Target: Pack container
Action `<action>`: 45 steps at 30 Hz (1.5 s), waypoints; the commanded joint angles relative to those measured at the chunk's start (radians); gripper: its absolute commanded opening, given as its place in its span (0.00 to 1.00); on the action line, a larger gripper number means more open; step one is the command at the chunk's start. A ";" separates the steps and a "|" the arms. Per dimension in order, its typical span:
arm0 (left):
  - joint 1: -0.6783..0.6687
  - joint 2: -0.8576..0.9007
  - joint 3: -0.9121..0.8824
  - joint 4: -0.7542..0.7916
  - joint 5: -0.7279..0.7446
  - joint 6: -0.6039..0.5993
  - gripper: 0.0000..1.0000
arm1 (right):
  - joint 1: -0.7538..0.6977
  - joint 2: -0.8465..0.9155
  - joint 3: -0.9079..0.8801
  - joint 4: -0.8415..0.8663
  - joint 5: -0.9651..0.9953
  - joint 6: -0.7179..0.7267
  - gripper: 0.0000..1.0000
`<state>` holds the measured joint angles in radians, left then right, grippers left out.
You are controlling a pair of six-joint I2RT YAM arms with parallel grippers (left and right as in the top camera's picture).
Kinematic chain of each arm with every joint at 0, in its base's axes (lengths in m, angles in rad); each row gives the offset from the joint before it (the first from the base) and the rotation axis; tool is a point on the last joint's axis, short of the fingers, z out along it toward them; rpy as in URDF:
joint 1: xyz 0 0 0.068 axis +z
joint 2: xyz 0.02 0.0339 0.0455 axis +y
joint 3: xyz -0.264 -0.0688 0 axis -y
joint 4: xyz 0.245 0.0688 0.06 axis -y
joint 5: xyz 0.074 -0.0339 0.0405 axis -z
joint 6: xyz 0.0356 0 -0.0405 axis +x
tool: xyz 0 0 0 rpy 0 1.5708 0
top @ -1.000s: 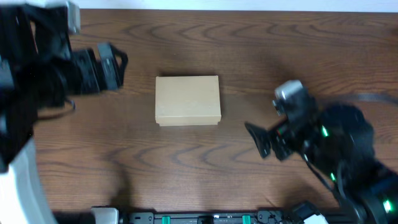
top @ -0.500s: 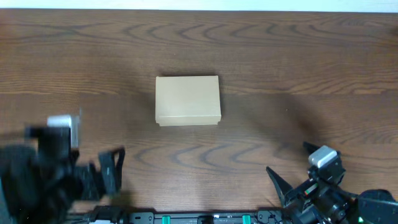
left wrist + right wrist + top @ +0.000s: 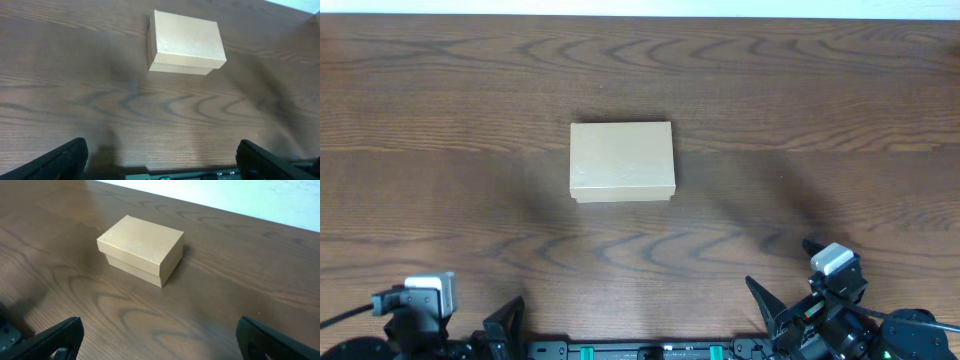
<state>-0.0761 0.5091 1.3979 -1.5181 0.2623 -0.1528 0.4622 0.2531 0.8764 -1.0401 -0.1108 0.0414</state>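
The container (image 3: 622, 161), a small plain tan cardboard box, sits with its lid shut on the middle of the wooden table. It also shows in the left wrist view (image 3: 185, 42) and the right wrist view (image 3: 142, 248). My left gripper (image 3: 160, 160) is open and empty at the front left edge of the table, far from the box. My right gripper (image 3: 157, 340) is open and empty at the front right edge, also far from the box. In the overhead view both arms sit low at the front, the left gripper (image 3: 495, 325) and the right gripper (image 3: 782, 290).
The dark wooden table (image 3: 800, 110) runs to a pale wall at the back. A black rail with green lights (image 3: 650, 351) lies along the front edge between the arms.
Both arms have pulled back from beside the box to the front edge of the table. The box has not moved.
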 commanded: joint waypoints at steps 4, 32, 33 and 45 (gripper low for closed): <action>-0.003 -0.009 -0.008 0.004 0.016 -0.012 0.96 | -0.006 -0.009 -0.005 -0.005 0.006 0.013 0.99; -0.003 -0.244 -0.503 0.489 -0.186 0.266 0.95 | -0.006 -0.009 -0.005 -0.005 0.006 0.013 0.99; -0.003 -0.273 -0.554 0.514 -0.190 0.266 0.96 | -0.006 -0.009 -0.005 -0.005 0.006 0.013 0.99; 0.028 -0.466 -0.989 0.709 -0.222 0.314 0.95 | -0.006 -0.009 -0.005 -0.005 0.006 0.013 0.99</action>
<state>-0.0654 0.0658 0.4492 -0.8307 0.0662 0.1364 0.4622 0.2527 0.8738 -1.0443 -0.1112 0.0418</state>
